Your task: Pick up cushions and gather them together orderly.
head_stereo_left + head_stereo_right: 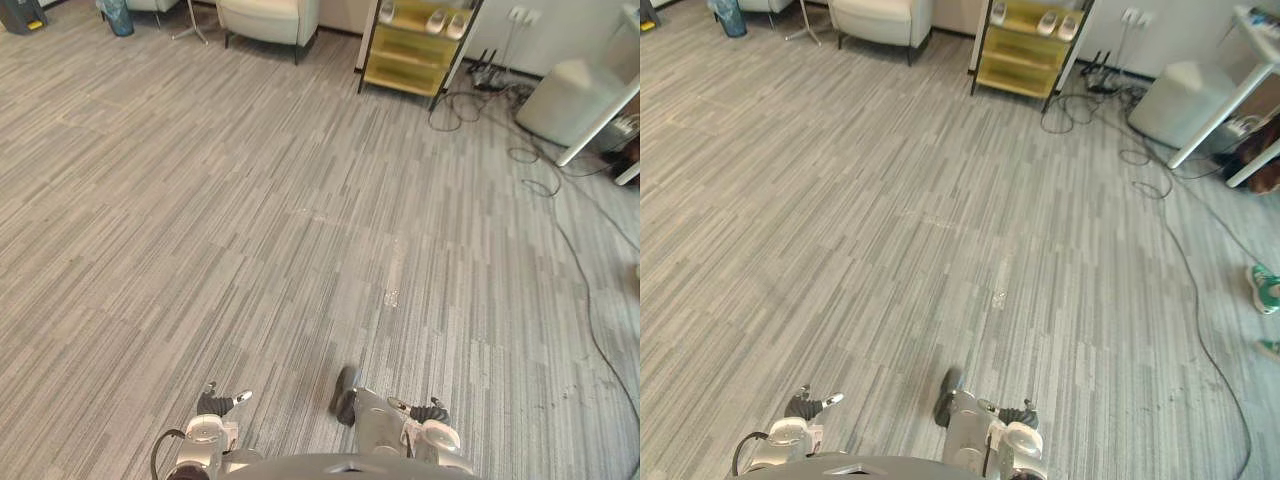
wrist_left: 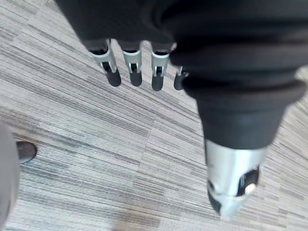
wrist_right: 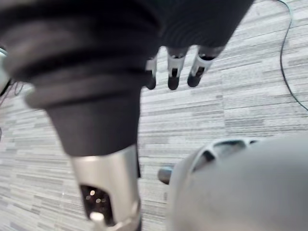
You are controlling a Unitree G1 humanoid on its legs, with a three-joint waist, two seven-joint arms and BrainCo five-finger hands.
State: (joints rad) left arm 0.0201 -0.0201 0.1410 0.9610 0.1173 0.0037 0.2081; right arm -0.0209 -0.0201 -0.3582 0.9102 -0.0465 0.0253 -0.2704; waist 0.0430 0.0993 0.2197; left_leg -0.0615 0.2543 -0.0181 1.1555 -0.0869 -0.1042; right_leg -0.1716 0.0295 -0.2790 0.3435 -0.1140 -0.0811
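Note:
My left hand hangs over the grey striped carpet, its fingers straight and its thumb apart, holding nothing. My right hand hangs the same way over the carpet, fingers straight, thumb to one side, also without anything in it. A cream armchair with a padded seat stands far ahead at the back wall.
A yellow shelf unit with white shoes on top stands at the back. To the right are a white box, a white table leg and cables trailing over the carpet. A person's green shoe shows at the right edge.

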